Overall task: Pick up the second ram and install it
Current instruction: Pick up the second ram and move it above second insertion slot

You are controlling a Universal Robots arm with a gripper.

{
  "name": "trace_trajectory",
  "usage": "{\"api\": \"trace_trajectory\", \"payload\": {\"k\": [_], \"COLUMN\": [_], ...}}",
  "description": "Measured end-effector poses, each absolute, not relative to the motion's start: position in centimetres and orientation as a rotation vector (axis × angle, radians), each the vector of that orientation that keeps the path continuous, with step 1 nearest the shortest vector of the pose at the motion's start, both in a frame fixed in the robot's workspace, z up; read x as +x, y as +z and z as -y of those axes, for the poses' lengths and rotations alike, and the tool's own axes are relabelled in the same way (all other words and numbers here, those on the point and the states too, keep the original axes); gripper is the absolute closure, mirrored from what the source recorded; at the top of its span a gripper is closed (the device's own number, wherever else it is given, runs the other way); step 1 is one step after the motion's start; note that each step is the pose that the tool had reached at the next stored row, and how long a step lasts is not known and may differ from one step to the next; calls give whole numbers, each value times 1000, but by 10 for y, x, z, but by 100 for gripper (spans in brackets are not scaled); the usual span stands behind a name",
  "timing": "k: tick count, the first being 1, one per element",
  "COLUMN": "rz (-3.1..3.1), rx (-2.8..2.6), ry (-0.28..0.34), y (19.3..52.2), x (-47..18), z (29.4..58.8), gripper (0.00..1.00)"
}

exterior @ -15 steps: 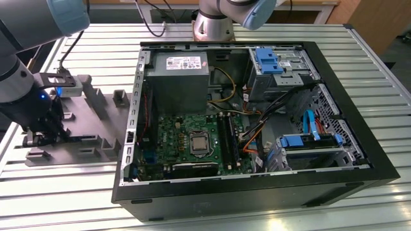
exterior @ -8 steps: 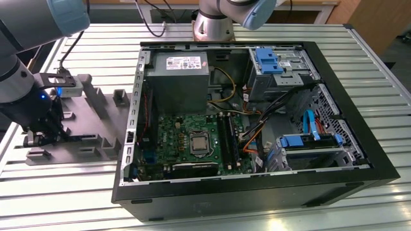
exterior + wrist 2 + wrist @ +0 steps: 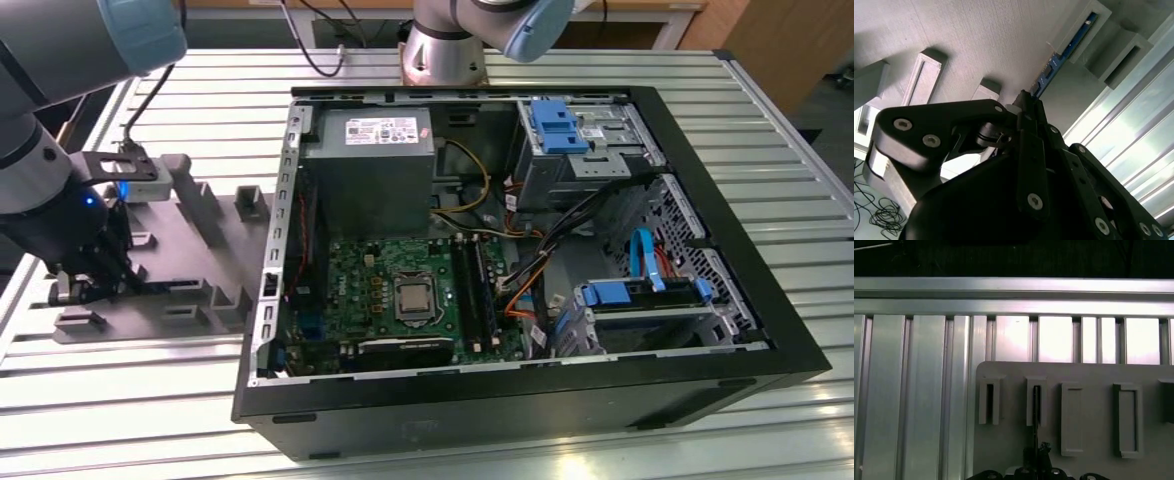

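Black linkage of the gripper (image 3: pixel 1025 101) looms closest in the second wrist view. Its fingers (image 3: pixel 1031 114) look pinched onto the near end of the second ram (image 3: pixel 1055 63). The ram's far end sits in a slot of the grey holder (image 3: pixel 1106 30), which seemingly keeps it on edge for grasping. The holder rests on the table (image 3: pixel 134 385) beside the open computer case (image 3: pixel 747 340).

No text legible.
Power supply (image 3: pixel 367 185) inside open computer case (image 3: pixel 534 410): white label (image 3: pixel 383 130) with a red patch at one corner, print too small to read.
Motherboard (image 3: pixel 358 270): pale markings, unreadable.
Second ram (image 3: pixel 1054 62), edge-on in grey holder (image 3: pixel 979 35) slot: any print cannot be told.
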State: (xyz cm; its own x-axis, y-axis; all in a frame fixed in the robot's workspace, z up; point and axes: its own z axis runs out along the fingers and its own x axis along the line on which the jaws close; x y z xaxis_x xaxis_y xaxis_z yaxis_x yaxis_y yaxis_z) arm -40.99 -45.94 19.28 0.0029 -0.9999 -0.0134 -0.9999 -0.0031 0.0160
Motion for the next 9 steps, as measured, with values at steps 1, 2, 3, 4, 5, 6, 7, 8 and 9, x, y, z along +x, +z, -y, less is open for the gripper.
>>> {"api": "trace_trajectory", "payload": {"k": [1, 2, 3, 4, 5, 6, 7, 8, 9], "rz": [2217, 2217, 2217, 2217, 2217, 2217, 2217, 2217, 2217], "rx": [2223, 2223, 2223, 2223, 2223, 2223, 2223, 2223, 2223], "ry": [-33, -33, -33, -33, -33, -33, -33, -33, -33], "y": [194, 196, 198, 201, 204, 207, 211, 214, 218], "x": [-410, -410, -410, -410, -410, -410, -410, -410, -410], "z": [459, 459, 459, 459, 459, 459, 459, 459, 459], "gripper": [86, 86, 86, 86, 86, 86, 86, 86, 86]}}
